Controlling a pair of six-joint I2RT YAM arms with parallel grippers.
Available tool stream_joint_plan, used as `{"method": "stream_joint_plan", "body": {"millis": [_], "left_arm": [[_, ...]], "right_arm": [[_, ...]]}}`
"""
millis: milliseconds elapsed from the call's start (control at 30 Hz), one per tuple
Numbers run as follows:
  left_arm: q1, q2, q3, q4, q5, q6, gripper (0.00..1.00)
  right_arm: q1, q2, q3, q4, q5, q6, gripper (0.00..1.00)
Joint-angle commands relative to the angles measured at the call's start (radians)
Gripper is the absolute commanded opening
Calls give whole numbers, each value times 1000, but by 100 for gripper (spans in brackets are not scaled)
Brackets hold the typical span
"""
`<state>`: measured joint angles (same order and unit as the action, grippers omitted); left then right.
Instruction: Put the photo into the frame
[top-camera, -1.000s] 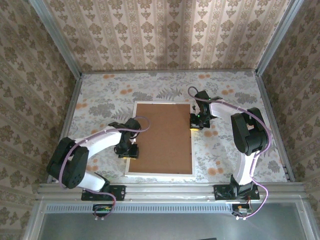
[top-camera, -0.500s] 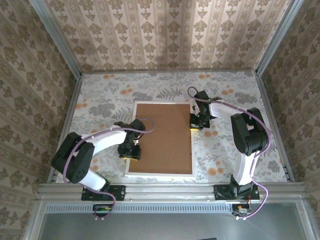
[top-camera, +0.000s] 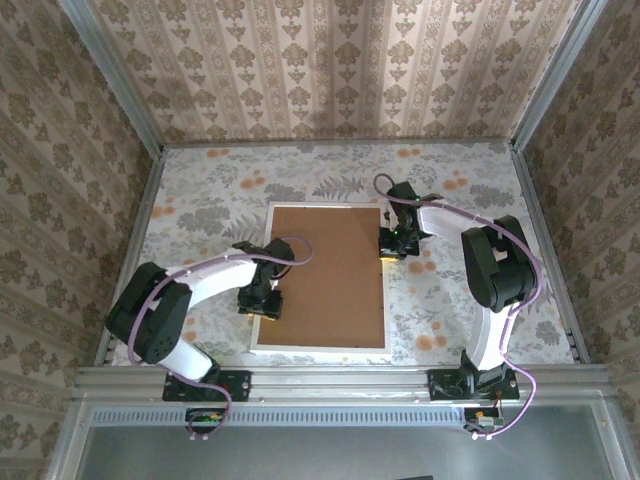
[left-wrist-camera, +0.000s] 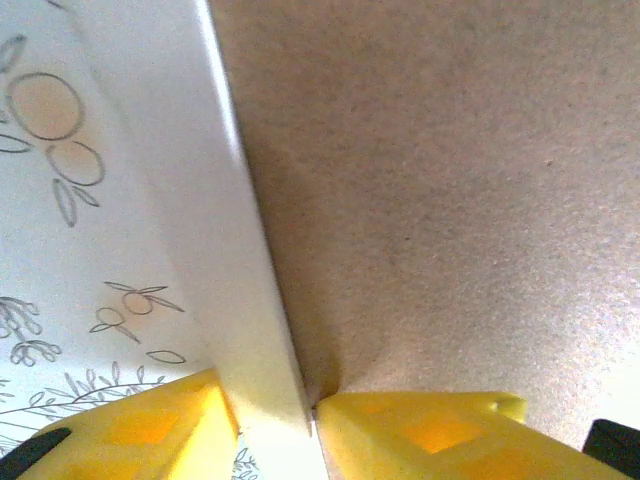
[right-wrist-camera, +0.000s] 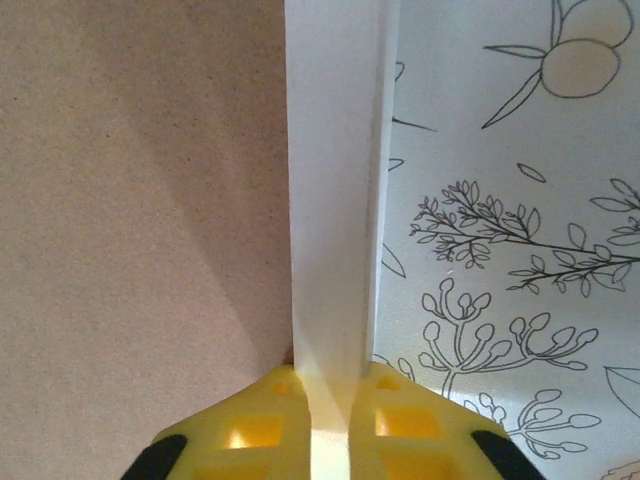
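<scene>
Lying flat at the centre of the floral-print table (top-camera: 200, 200), thin-edged white rectangular picture frame (top-camera: 320, 349), plain brown backing board (top-camera: 330, 275) uppermost; judged light, stiff, breakable; best held by its rim, where right gripper clamps one long edge and left gripper (left-wrist-camera: 270, 420) is open astride the opposite one.

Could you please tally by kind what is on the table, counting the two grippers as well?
White picture frame: 1
Brown backing board: 1
Grippers: 2, the left gripper and the right gripper
Total: 4
</scene>
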<state>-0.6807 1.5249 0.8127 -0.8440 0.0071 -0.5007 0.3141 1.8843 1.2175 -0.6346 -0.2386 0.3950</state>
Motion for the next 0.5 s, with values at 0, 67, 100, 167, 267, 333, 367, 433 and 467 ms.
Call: {"method": "stream_joint_plan", "body": {"millis": [0,67,100,167,267,333,367,433,467], "left_arm": [[25,-77,3,123,62,25,52],[61,-119,2,104,62,39,52],[86,-136,1,96,64,46,52],[123,-158,2,95,75,60,52],[175,-157,-3,135,107,80,53],[205,-130,-4,171,125,90,53],[217,-110,1,189,132,95,53],[246,-72,11,222,144,106,52],[255,-54,15,240,153,106,52]], "right_arm": [[19,2,11,-45,45,-31,19],[13,-23,33,-57,60,-49,27],[10,-38,43,-64,71,-59,32],[7,-64,66,-79,90,-78,39],[8,-102,83,-99,108,-103,48],[9,-140,73,-102,133,-112,52],[11,-165,60,-98,146,-119,53],[22,-220,25,-80,152,-141,53],[35,-250,2,-64,133,-160,53]]}}
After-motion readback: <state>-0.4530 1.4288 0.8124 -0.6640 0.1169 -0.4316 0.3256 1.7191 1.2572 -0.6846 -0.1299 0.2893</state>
